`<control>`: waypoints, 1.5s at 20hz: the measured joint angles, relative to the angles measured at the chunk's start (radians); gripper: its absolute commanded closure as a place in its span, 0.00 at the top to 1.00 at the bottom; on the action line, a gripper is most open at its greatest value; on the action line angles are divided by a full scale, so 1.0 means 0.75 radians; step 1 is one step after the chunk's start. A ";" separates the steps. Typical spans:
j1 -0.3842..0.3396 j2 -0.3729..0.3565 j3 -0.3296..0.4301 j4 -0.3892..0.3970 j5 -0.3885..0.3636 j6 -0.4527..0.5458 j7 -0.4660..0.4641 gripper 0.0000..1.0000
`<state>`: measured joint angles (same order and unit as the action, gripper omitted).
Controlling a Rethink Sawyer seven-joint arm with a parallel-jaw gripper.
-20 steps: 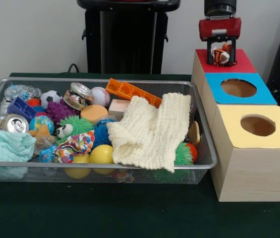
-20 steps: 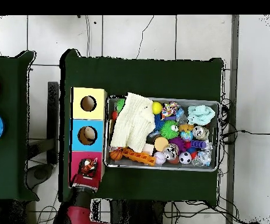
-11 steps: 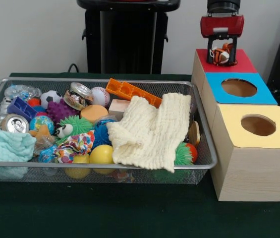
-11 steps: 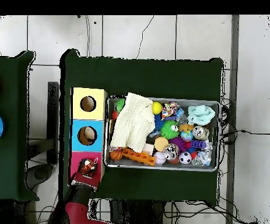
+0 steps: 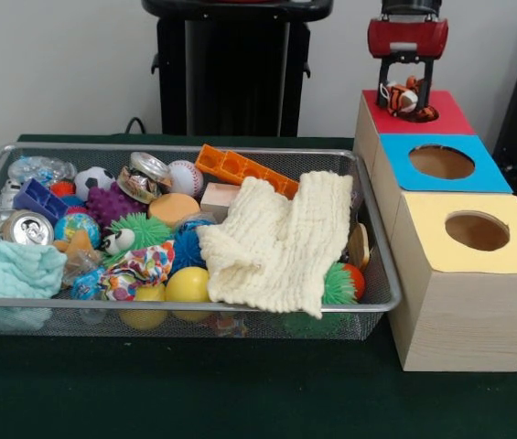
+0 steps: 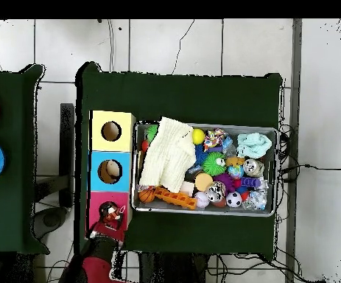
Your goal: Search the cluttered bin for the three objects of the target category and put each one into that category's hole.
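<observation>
Gripper (image 5: 406, 99) open around the little tiger toy (image 5: 401, 98) over the red box (image 5: 441, 117), could easily snag the hole's rim if off-center.

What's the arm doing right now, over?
Gripper open around tiger toy, above the red box. Toy not in the hole. Nothing in the way.

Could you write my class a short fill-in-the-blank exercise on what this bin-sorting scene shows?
1. The tool is open around an orange-striped toy on the box with the ____ top.
2. The box in the middle of the row has a ____ top.
3. The cream cloth lies inside the wire ____.
4. The box farthest from the tool has a ____ top.

Missing words: red; blue; bin; yellow
</observation>
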<state>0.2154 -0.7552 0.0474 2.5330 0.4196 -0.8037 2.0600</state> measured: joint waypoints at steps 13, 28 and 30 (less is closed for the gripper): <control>0.021 -0.011 -0.036 0.007 -0.001 0.013 0.000 1.00; 0.056 -0.011 -0.038 0.001 0.020 0.014 0.000 1.00; 0.070 -0.012 -0.038 0.000 0.035 0.014 0.000 1.00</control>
<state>0.2681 -0.7640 0.0188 2.5329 0.4459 -0.7934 2.0602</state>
